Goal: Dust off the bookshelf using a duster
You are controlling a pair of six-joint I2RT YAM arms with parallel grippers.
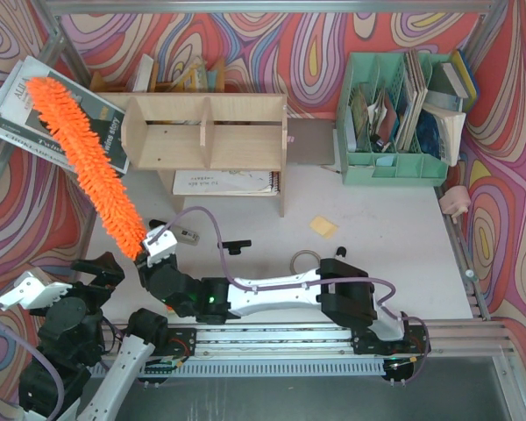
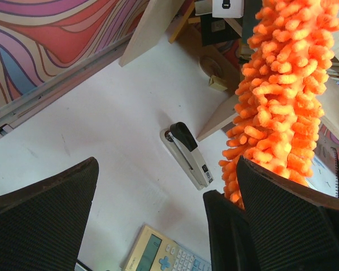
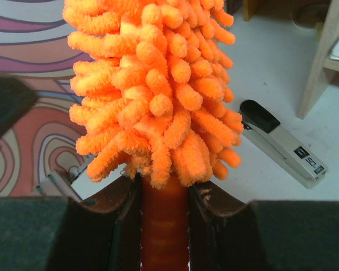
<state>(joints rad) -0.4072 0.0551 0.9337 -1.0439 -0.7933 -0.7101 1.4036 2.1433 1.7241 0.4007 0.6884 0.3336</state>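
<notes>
The bright-orange fluffy duster point(image 1: 83, 158) slants up and to the left, its tip over a magazine, left of the plywood bookshelf point(image 1: 206, 132) and not touching it. My right gripper point(image 1: 153, 250) is shut on the duster's orange handle point(image 3: 165, 226), just below the fluff point(image 3: 152, 84). The left gripper point(image 1: 105, 267) hovers high at the near left, open and empty point(image 2: 166, 169), with the duster point(image 2: 282, 84) hanging by its right finger. A shelf side panel shows in both wrist views point(image 2: 152, 28) point(image 3: 327, 56).
A stapler point(image 2: 189, 152) and a calculator point(image 2: 164, 254) lie on the white table by the right gripper. A spiral notebook point(image 1: 223, 182) lies under the shelf. A mint-green file organizer point(image 1: 394, 114) stands at back right, and a yellow pad point(image 1: 324, 227) lies mid-table.
</notes>
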